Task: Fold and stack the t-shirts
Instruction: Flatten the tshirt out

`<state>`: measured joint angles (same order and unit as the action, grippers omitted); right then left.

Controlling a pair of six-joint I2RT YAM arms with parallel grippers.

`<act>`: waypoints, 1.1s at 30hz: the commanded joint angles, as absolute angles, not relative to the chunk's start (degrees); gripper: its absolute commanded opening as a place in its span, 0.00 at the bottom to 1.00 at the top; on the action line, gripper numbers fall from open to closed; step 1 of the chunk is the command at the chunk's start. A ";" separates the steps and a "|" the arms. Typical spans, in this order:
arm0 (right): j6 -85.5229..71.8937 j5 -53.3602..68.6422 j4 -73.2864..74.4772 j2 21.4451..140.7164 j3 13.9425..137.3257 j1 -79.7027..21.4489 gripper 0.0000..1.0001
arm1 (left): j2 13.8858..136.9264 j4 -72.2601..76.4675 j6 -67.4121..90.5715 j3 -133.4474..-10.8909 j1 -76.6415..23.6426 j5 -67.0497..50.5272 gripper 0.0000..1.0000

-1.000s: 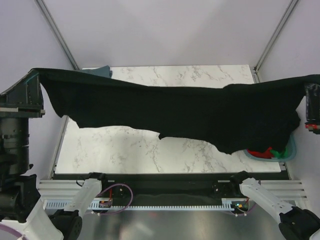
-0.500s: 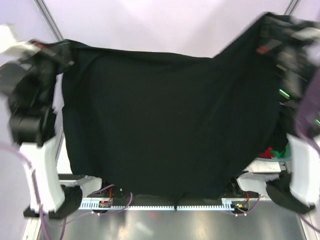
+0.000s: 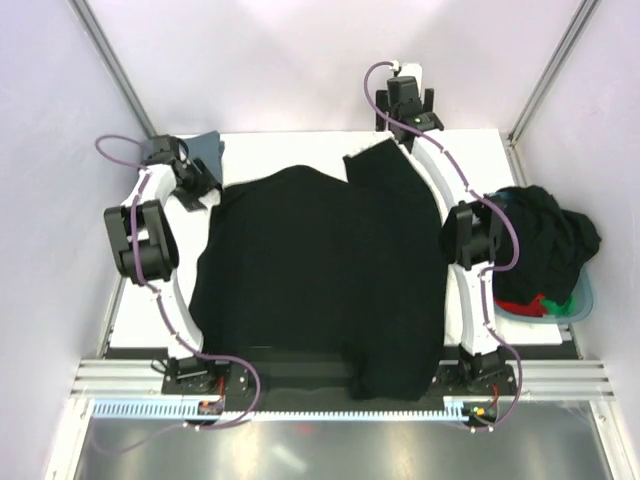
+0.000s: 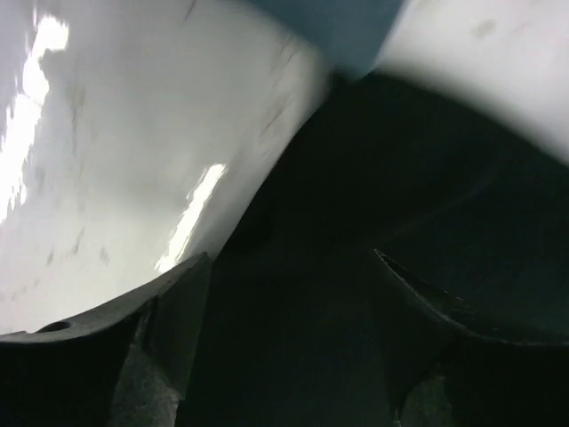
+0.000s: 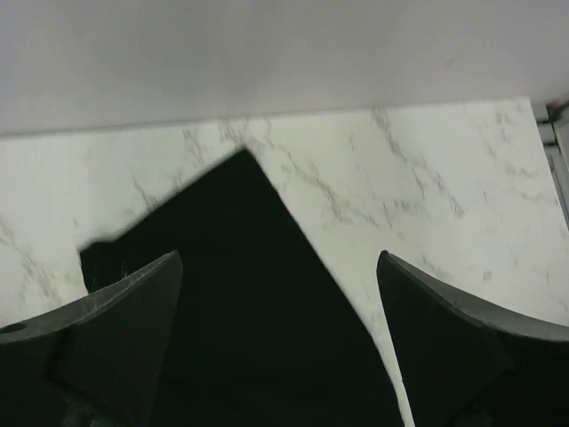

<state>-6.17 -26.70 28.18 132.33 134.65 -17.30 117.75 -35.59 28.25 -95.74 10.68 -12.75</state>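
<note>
A large black t-shirt (image 3: 320,270) lies spread over the marble table (image 3: 470,150), its near hem hanging past the front edge. My left gripper (image 3: 195,185) hovers at the shirt's far-left corner, open, with black cloth (image 4: 356,178) beneath its spread fingers (image 4: 178,302). At the shirt's far-right corner my right gripper (image 3: 400,135) is open above the black cloth (image 5: 231,294), holding nothing. A slate blue-grey t-shirt (image 3: 205,145) lies at the far left and shows as blue cloth (image 4: 338,27) in the left wrist view. More black and red t-shirts (image 3: 545,250) are heaped at the right.
The heap at the right sits in a light blue tub (image 3: 585,295) at the table's right edge. Metal frame posts (image 3: 115,65) rise at the back corners. Both arms reach along the table's sides to its far end.
The black shirt, held stretched in the air between both grippers, was swung out and now lies on the table. Both grippers have opened and let it go.
</note>
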 commanded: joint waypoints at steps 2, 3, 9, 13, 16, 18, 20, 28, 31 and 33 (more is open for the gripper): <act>-10.19 -29.71 26.31 117.72 122.04 -18.90 0.98 | 106.45 -36.57 28.21 -90.37 10.81 -15.84 0.82; -12.46 -29.27 25.24 111.77 117.21 -18.81 0.98 | 103.30 -36.48 27.60 -89.39 10.81 -15.04 0.82; -20.29 -21.55 24.35 95.13 89.15 -18.81 0.98 | 92.30 -35.34 25.75 -79.29 10.28 -10.55 0.81; -25.31 -14.79 24.26 91.41 75.97 -18.37 0.98 | 87.11 -32.61 25.93 -70.51 10.37 -12.12 0.80; -27.68 -10.91 24.26 93.24 73.05 -16.97 0.98 | 84.91 -29.63 27.24 -63.74 10.37 -13.97 0.79; -28.65 -7.83 25.13 97.18 73.74 -15.83 0.98 | 83.94 -27.00 28.91 -59.25 10.37 -14.94 0.78; -29.00 -4.50 25.48 100.09 75.58 -13.98 0.98 | 83.67 -26.02 30.40 -56.01 10.37 -15.90 0.76; -27.60 -2.55 31.20 117.32 91.72 -8.80 0.98 | 76.47 -13.99 40.87 -40.35 10.37 -14.87 0.71; -26.55 -2.28 33.39 124.43 100.59 -7.65 0.98 | 76.37 -12.22 42.18 -37.27 10.20 -13.19 0.71; -25.67 -1.67 34.71 130.13 105.44 -7.65 0.98 | 76.90 -10.64 43.23 -36.65 10.28 -13.01 0.71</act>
